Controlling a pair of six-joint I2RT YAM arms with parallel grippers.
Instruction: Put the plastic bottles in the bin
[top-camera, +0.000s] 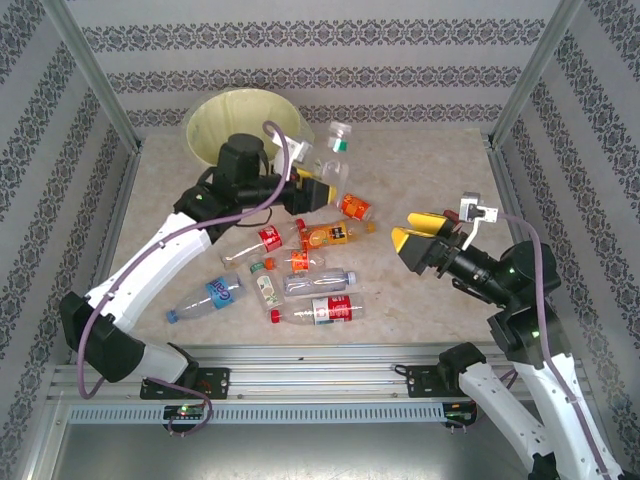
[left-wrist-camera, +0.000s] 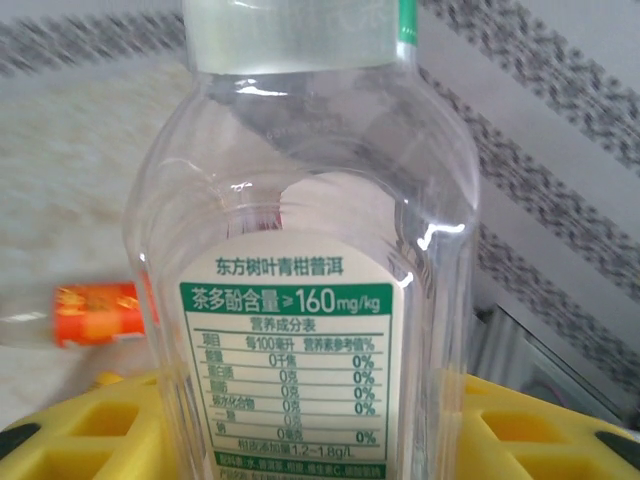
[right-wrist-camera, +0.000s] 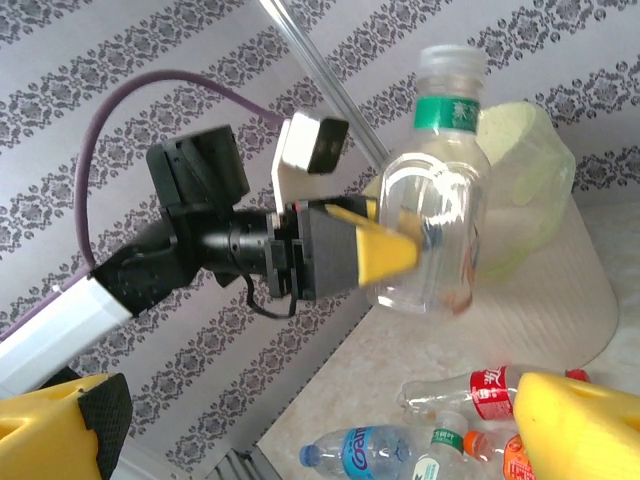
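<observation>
I see the left arm (top-camera: 180, 235) reaching far up the bench (top-camera: 430, 160) toward the bin (top-camera: 205, 120). The left jaws are closed on a clear bottle (top-camera: 336, 150) with a green label and a white cap. This bottle is up in the air, off the bench, with its cap pointing up. It is just beside the right side of the bin, not over the opening. I cannot tell if it touches the yellow bag in the bin.

My left wrist camera looks right at the clear bottle (left-wrist-camera: 300, 250). The yellow fingers (left-wrist-camera: 530, 430) sit on both sides of its lower part. Behind it, on the left, lies an orange-label bottle (left-wrist-camera: 95, 312).

My right wrist camera sees the grip from the side. A yellow finger (right-wrist-camera: 385, 250) presses on the clear bottle (right-wrist-camera: 440, 200), and the bin (right-wrist-camera: 535, 190) stands behind it.

The right arm (top-camera: 520, 300) is on the right side of the bench, a little apart from the bottles. The right jaws are wide open and hold nothing.

More bottles lie on their sides in the middle of the bench. I can pick out a blue-label bottle (top-camera: 215, 292), a red-label bottle (top-camera: 322, 311) nearest to me, and an orange drink bottle (top-camera: 328, 236) farther up. They are all outside the bin.
</observation>
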